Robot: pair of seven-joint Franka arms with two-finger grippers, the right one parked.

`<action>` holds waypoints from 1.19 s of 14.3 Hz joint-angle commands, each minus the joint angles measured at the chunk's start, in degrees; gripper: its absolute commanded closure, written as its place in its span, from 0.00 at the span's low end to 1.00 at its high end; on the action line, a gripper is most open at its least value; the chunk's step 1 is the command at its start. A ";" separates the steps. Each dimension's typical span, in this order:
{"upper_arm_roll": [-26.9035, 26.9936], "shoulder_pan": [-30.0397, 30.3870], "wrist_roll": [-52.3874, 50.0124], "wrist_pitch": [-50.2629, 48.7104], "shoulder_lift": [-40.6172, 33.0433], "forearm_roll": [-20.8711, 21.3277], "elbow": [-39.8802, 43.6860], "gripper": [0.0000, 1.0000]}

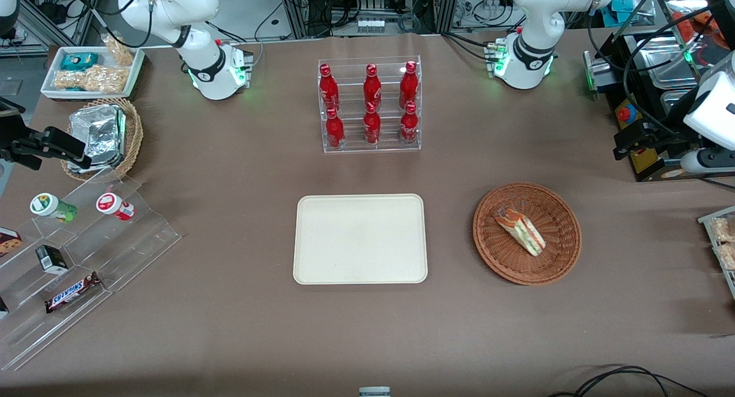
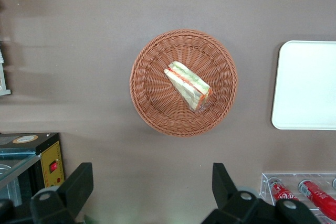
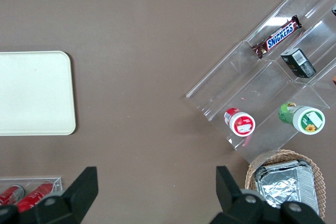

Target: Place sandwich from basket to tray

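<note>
Above basket (image 2: 184,82) with unlabelled sandwich (image 2: 189,85): hand (image 2: 152,192), seemingly agape.

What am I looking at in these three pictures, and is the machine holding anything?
Two white robot arms stand at a brown table. One picture looks at them from the front; the other two come from cameras on their wrists, looking down. The working arm's gripper, its jaws wide open and empty, hovers above a brown wicker basket with a wrapped sandwich in it. Beside the basket lies a bare cream tray. Red bottles stand in a clear rack.
</note>
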 commanded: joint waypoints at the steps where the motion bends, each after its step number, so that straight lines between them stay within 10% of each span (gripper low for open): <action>1: -0.07 -0.06 -0.88 -2.78 0.25 -0.38 1.88 0.00; 12: -0.25 -0.24 -0.96 -4.11 1.03 -0.65 -1.27 0.00; 17: -0.42 -0.68 -2.45 14.22 1.56 0.32 -18.04 0.00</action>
